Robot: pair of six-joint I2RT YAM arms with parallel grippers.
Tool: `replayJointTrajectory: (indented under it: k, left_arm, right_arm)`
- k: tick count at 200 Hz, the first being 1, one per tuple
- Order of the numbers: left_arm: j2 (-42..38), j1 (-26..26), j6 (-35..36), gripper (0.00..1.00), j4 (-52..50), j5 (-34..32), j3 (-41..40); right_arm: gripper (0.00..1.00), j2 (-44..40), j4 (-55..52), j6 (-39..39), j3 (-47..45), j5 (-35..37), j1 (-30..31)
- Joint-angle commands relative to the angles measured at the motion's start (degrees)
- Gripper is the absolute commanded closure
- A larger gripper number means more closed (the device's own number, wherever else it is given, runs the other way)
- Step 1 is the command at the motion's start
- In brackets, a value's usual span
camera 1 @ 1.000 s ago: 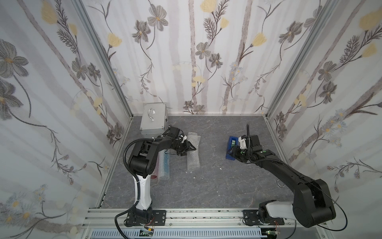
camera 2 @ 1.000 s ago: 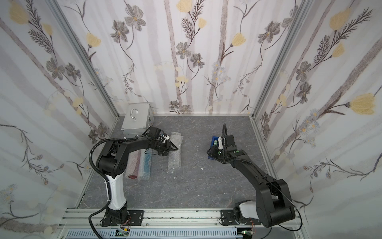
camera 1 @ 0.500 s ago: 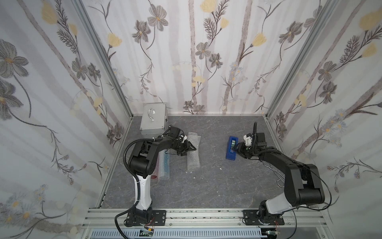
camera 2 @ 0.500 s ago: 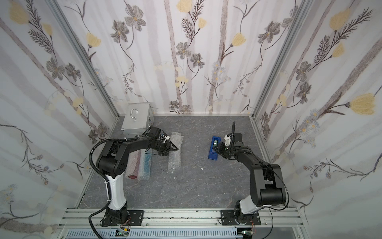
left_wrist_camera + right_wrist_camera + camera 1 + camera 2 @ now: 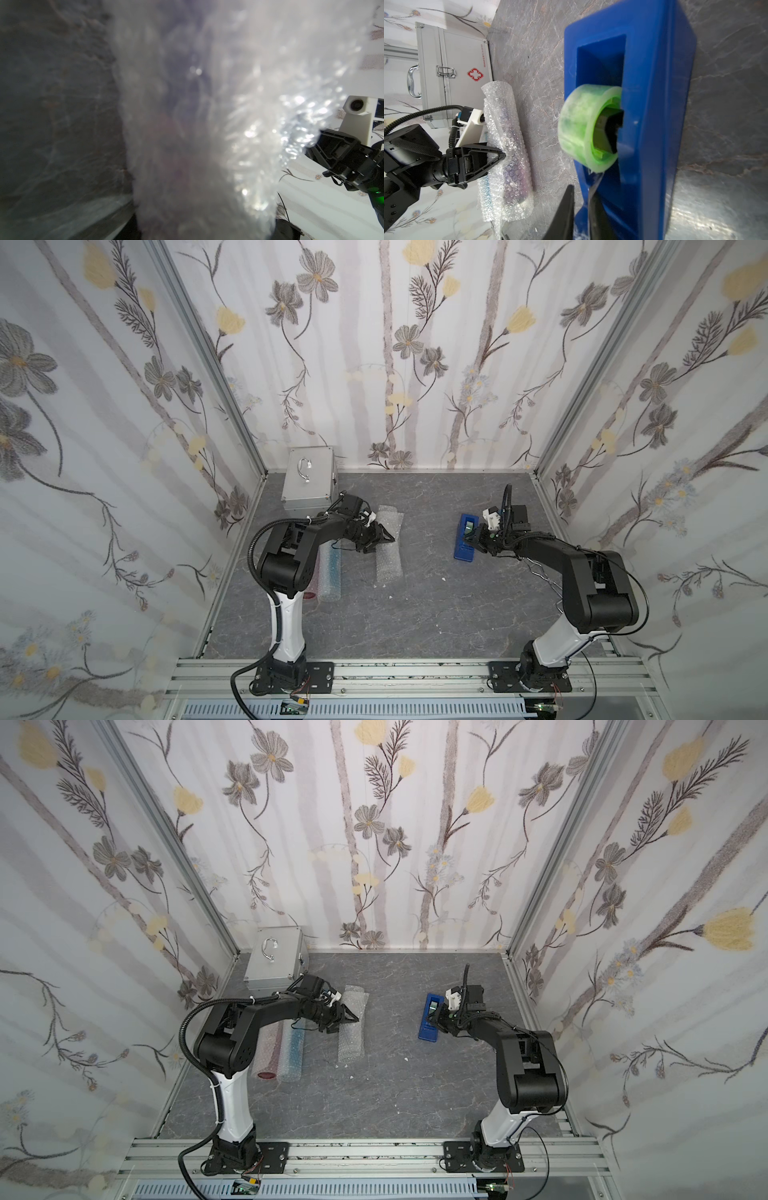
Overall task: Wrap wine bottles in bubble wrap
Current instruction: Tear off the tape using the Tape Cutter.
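A roll of bubble wrap lies left of the floor's middle, with a purple wine bottle showing through it. My left gripper has one finger on top of the roll and the other at its left side, jaws part-way closed on it. In the left wrist view the bubble wrap fills the middle of the picture and hides the jaws. My right gripper is at the blue tape dispenser, shut on the clear strip coming off the green tape roll.
Two more wrapped bottles lie side by side by the left arm, a blue one and a red one. A silver metal case stands in the back left corner. Small white scraps dot the grey floor.
My right gripper's jaws have closed on the tape strip at the dispenser, and the right arm's elbow has swung inward. The left arm and the roll have not moved.
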Motion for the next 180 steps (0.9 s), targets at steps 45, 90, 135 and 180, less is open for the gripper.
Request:
replayJointTrajectory:
  k: [45, 90, 135, 180]
  left_arm:
    - [1.29, -0.26, -0.09, 0.98, -7.84, -9.20, -0.69]
    - [1.20, -0.38, 0.03, 0.98, -7.81, -9.27, -0.73]
    - [1.14, -0.40, -0.10, 0.98, -7.84, -9.46, -0.82]
    - [0.76, -0.39, 0.01, 0.98, -7.84, -9.71, -0.99]
  right_arm:
    - [1.00, -1.62, 8.83, 6.54, -1.35, -8.99, -1.96]
    - [1.00, -4.11, 8.61, 9.09, -1.81, -9.77, -2.01]
    - [1.00, -5.27, 9.11, 10.86, -1.72, -11.62, -2.04]
    - [1.00, -5.53, 8.33, 12.43, 1.81, -12.56, -2.49]
